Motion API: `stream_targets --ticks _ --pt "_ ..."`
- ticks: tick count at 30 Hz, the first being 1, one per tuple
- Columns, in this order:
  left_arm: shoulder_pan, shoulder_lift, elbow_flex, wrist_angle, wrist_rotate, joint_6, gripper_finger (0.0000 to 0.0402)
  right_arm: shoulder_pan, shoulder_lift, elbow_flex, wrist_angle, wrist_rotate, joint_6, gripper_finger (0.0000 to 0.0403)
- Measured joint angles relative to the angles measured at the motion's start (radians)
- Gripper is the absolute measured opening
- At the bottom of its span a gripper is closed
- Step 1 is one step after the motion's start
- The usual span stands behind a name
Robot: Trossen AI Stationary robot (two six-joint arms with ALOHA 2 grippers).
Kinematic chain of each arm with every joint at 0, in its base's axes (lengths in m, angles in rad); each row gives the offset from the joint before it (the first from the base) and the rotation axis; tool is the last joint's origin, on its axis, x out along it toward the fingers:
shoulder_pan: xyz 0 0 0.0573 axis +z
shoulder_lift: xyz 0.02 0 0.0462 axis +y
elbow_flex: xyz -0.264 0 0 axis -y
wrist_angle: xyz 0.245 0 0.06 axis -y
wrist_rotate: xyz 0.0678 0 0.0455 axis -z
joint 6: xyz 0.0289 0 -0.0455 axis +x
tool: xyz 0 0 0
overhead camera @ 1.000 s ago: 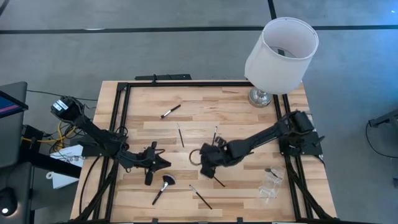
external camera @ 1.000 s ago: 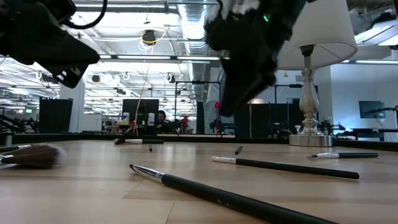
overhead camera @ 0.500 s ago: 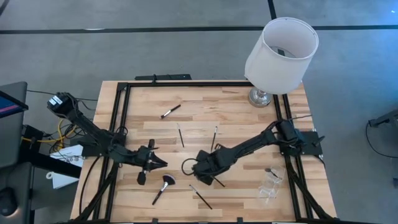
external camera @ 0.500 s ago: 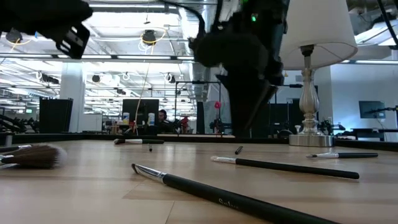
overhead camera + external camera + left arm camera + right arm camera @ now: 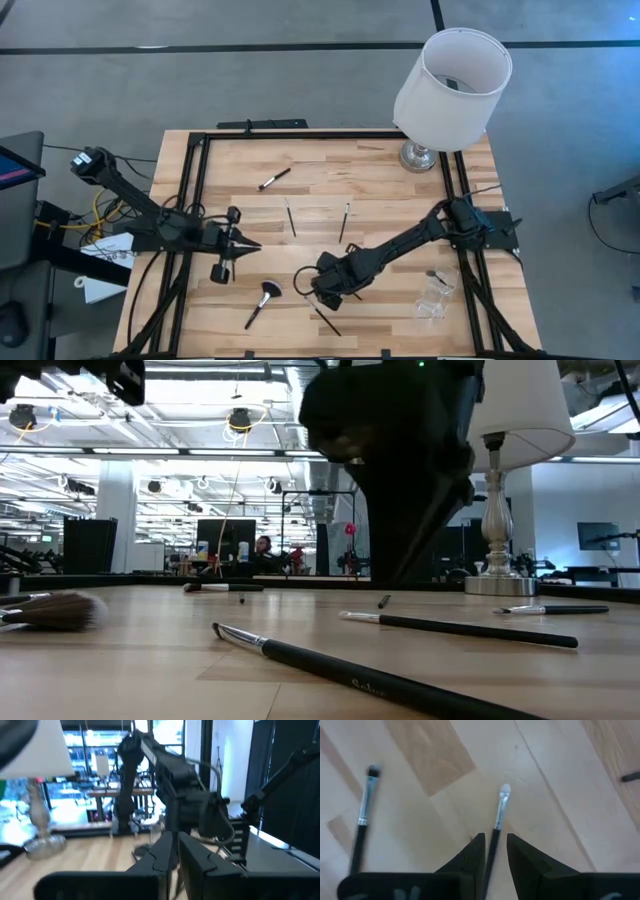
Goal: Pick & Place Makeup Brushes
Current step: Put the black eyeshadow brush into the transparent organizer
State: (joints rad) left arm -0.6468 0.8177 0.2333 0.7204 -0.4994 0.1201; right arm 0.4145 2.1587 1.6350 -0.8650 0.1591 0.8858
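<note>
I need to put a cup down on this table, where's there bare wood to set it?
Bare wood lies along the back edge between the short brush and the lamp base, and at the front left corner beside the fan brush. The middle and front are crowded: both arms, the right hand astride a pale-tipped brush.

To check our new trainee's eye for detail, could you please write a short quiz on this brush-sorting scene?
1. True or false: the left gripper holds a brush.
2. What do the right gripper's open fingers straddle? A: a thin pale-tipped brush; B: a cable; C: nothing.
3. Name the tall thing standing at the corner of the table on the right arm's side.
Key: 1 false, it is shut and empty; 2 A; 3 the lamp.
</note>
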Motion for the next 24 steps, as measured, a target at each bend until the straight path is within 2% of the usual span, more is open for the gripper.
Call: stream_targets --ticks 4,13,24 --pt "0.018 -0.043 0.000 0.001 0.001 0.039 0.0028 -0.019 0.023 -0.002 -0.014 -0.040 -0.002 0.0070" --pt "0.083 -0.116 0.000 -0.002 0.000 0.128 0.0028 -0.026 0.023 0.000 -0.019 -0.047 -0.003 0.0070" --pt "0.108 -0.090 0.000 -0.095 0.026 0.090 0.0028 0.005 0.023 0.000 -0.029 -0.071 -0.045 0.0070"
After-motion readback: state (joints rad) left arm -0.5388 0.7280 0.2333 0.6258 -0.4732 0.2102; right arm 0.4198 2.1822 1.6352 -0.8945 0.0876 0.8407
